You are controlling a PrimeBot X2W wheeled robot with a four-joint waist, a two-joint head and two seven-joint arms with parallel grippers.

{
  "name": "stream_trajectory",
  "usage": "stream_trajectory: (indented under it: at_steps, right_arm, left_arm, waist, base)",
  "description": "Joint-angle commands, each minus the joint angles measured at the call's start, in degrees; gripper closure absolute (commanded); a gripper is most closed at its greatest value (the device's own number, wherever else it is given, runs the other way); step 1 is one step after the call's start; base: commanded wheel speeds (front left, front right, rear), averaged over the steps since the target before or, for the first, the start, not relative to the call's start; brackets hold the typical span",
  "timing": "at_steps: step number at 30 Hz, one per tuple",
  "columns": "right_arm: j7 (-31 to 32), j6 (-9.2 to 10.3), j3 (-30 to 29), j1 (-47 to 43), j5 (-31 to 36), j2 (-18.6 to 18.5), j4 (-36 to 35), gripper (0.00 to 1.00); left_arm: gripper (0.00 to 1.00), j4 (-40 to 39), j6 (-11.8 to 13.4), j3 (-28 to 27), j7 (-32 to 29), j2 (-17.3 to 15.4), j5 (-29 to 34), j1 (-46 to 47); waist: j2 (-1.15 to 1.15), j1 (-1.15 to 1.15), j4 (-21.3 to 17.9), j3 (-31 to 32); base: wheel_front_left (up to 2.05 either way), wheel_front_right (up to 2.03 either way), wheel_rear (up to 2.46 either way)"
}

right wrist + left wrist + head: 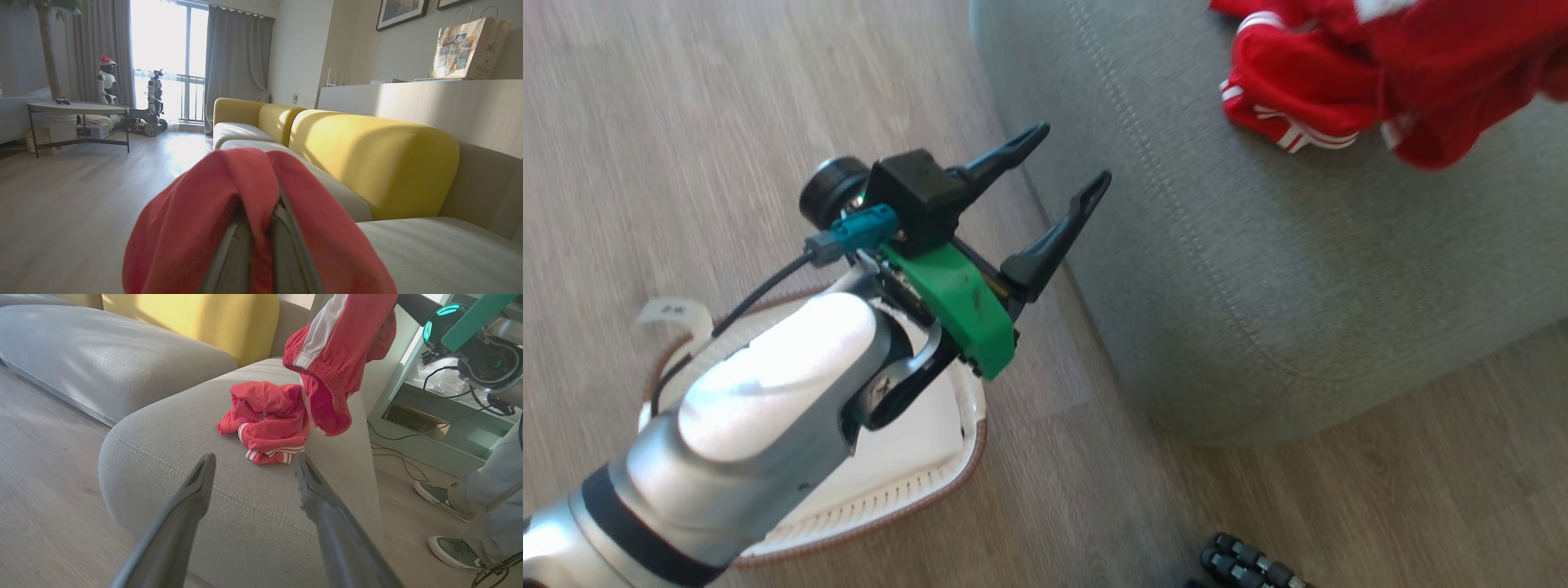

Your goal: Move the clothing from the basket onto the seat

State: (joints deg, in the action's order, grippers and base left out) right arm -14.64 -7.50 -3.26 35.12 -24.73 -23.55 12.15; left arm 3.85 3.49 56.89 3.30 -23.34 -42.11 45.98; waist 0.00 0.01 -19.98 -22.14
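Note:
One piece of red clothing [1298,90] with white stripes lies crumpled on the grey seat [1258,286]; it also lies ahead in the left wrist view [265,416]. A second red garment [335,355] hangs above the seat [229,522]. My right gripper [261,220] is shut on that garment, whose cloth [245,183] drapes over the fingers. My left gripper [1072,155] is open and holds nothing, beside the seat's left edge and above the floor. The white basket [964,457] with its brown rim stands on the floor under my left forearm, which hides most of it.
Yellow back cushions [192,322] line the sofa behind the seat. A person's feet [439,496] stand on the floor right of the seat, near a pale shelf unit [429,416] with cables. A small black object [1250,563] lies on the wooden floor.

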Motion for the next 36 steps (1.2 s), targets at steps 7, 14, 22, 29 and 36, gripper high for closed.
stream_trajectory:
  at_steps: [7, 14, 22, 29, 36]
  right_arm:
    - [-0.31, 0.01, -0.58, 7.37, 0.12, -4.45, 6.06, 1.00]
    - [3.01, 0.01, 1.75, 13.10, 1.79, -6.87, 16.01, 1.00]
    - [8.97, 0.01, 3.70, 17.79, 4.12, -7.54, 27.48, 1.00]
    - [13.53, 0.01, 6.40, 19.64, 2.60, -7.27, 34.24, 1.00]
    - [13.13, 0.01, 9.01, 20.52, 1.43, -7.73, 37.46, 0.87]
  left_arm:
    - [0.00, -2.87, -0.66, -1.80, -0.42, -0.69, 1.27, 5.43]
    - [0.00, -3.00, -1.26, -1.58, -0.09, 0.13, 1.74, 7.08]
    - [0.00, -2.50, -1.95, -1.74, 1.02, 0.24, 1.81, 7.95]
    - [0.00, -1.87, -2.00, -1.75, 1.51, 0.24, 1.63, 8.02]
    - [0.00, -1.07, -1.81, -1.67, 2.07, 0.33, 1.13, 7.41]
  waist:
    - [0.00, -0.01, 2.74, -5.96]
    - [0.00, -0.01, 5.21, -10.00]
    - [0.00, -0.01, 7.06, -11.98]
    - [0.00, -0.01, 7.69, -11.96]
    - [0.00, -0.01, 7.52, -9.85]
  base:
    - [0.00, 0.00, 0.00]
    - [0.00, 0.00, 0.00]
    - [0.00, 0.00, 0.00]
    - [0.00, 0.00, 0.00]
    - [0.00, 0.00, 0.00]
